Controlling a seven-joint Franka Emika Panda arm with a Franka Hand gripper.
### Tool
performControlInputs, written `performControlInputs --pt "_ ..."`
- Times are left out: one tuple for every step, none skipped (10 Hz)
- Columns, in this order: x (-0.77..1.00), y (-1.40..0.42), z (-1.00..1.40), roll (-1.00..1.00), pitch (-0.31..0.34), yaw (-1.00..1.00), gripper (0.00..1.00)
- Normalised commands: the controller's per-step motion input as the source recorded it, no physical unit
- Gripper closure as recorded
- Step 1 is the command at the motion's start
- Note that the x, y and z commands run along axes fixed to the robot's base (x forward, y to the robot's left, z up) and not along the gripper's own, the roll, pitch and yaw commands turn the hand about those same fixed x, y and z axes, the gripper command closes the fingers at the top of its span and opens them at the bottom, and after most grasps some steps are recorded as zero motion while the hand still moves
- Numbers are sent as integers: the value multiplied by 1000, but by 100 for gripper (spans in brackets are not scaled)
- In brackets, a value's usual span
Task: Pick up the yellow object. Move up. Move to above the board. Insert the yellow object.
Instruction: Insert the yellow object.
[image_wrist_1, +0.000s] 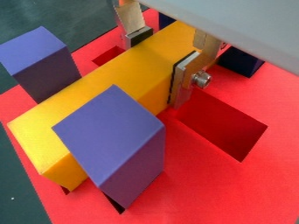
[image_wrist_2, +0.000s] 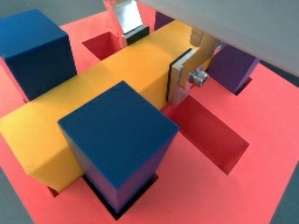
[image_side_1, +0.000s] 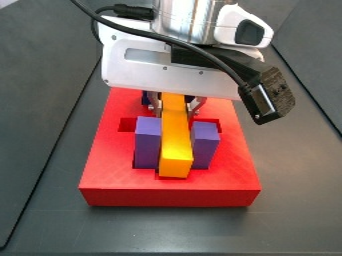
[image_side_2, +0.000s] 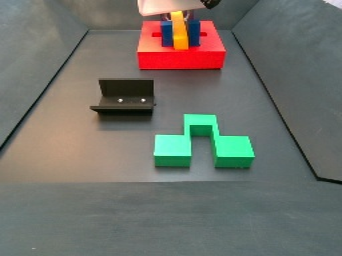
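Note:
The yellow object (image_wrist_1: 82, 98) is a long yellow-orange bar lying across the red board (image_wrist_1: 233, 188), between upright posts. In both wrist views my gripper (image_wrist_1: 160, 59) straddles the bar near its middle, its dark pads pressed on the bar's two long sides (image_wrist_2: 159, 57). Purple posts (image_wrist_1: 111, 140) flank the bar in a wrist view, and blue posts (image_wrist_2: 117, 131) flank it in a wrist view. In a side view the gripper (image_side_1: 171, 100) stands over the board's (image_side_1: 160, 185) back half, with the bar (image_side_1: 174, 140) running towards the front edge between two purple posts (image_side_1: 147, 140).
An open oblong recess (image_wrist_1: 216, 122) lies in the board beside the bar. In a side view the board (image_side_2: 181, 60) is at the far end of the dark floor. The fixture (image_side_2: 123, 98) stands mid-floor and a green block (image_side_2: 201, 142) lies nearer.

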Motion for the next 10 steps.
performControlInputs --pt "69 0 -540 224 33 80 100" --pt "63 6 -466 257 80 3 100" --pt "54 0 -363 159 131 -140 100" --pt "0 0 -306 81 94 -411 100" --pt "0 0 -254 17 67 -391 100" --pt "0 0 -77 0 0 -134 100" --pt "31 0 -137 0 0 -14 100" --pt "66 0 -303 0 -9 0 100" --pt "0 -17 0 13 0 0 100" --pt "0 0 0 0 0 0 100"
